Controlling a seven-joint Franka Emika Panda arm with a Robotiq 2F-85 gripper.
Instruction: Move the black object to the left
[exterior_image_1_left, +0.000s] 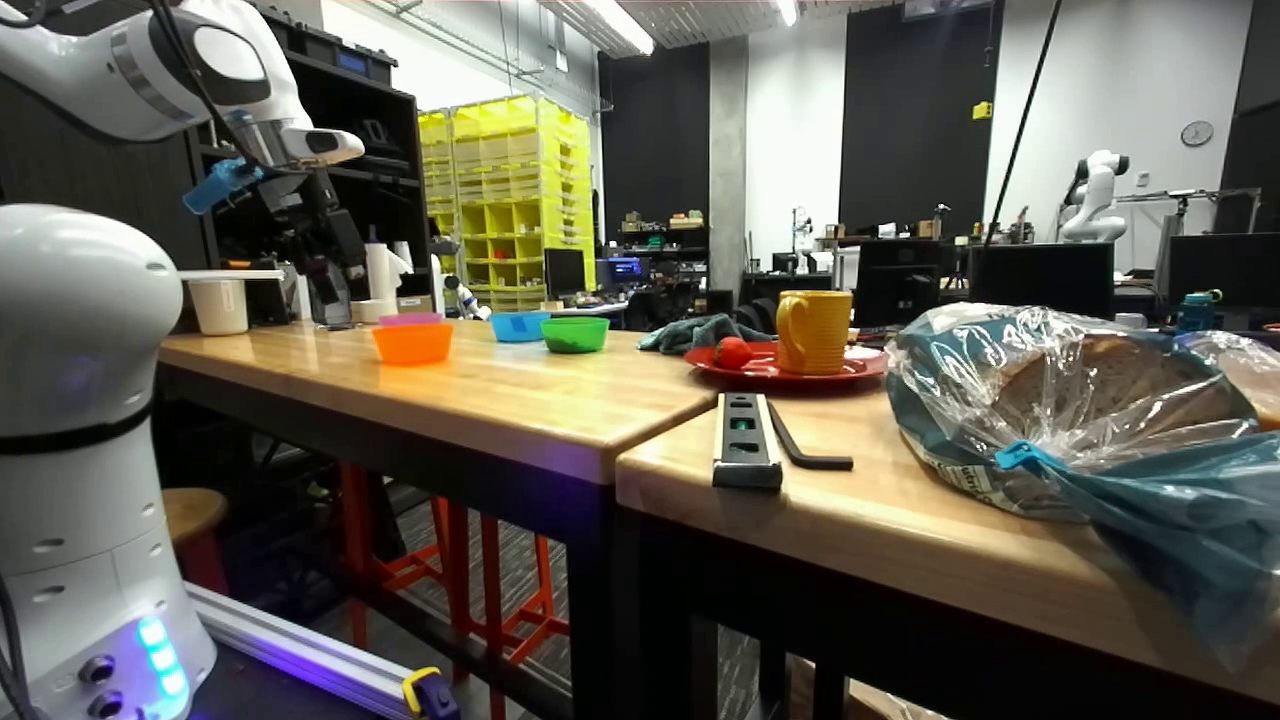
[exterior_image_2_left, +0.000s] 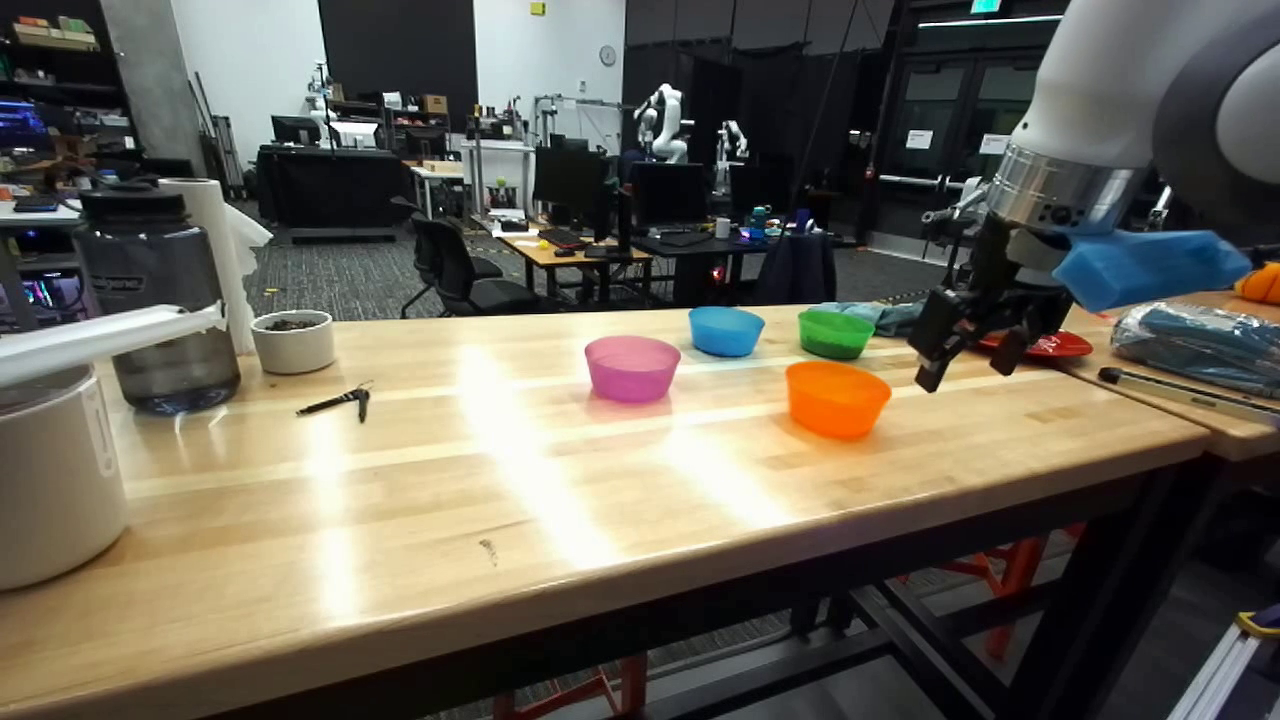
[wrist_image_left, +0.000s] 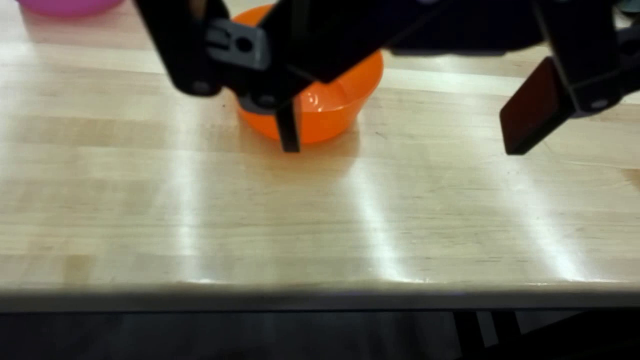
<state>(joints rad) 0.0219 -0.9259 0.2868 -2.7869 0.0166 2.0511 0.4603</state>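
A small thin black object (exterior_image_2_left: 340, 402) with a bent, two-armed shape lies on the wooden table at the left in an exterior view. It does not show in the wrist view. Another black thing, an L-shaped hex key (exterior_image_1_left: 800, 445), lies beside a level in an exterior view. My gripper (exterior_image_2_left: 968, 362) hangs above the table, near the orange bowl and far from the small black object. In the wrist view the gripper (wrist_image_left: 410, 125) is open, its fingers wide apart with nothing between them. One finger (wrist_image_left: 289, 131) overlaps the orange bowl in that view.
Near the gripper stand orange (exterior_image_2_left: 838, 400), pink (exterior_image_2_left: 632, 370), blue (exterior_image_2_left: 726, 332) and green (exterior_image_2_left: 836, 335) bowls. A white cup (exterior_image_2_left: 293, 343), dark bottle (exterior_image_2_left: 165, 300) and white container (exterior_image_2_left: 50, 480) surround the small black object. A red plate (exterior_image_1_left: 700, 362) and bagged bread (exterior_image_1_left: 1100, 400) lie farther off.
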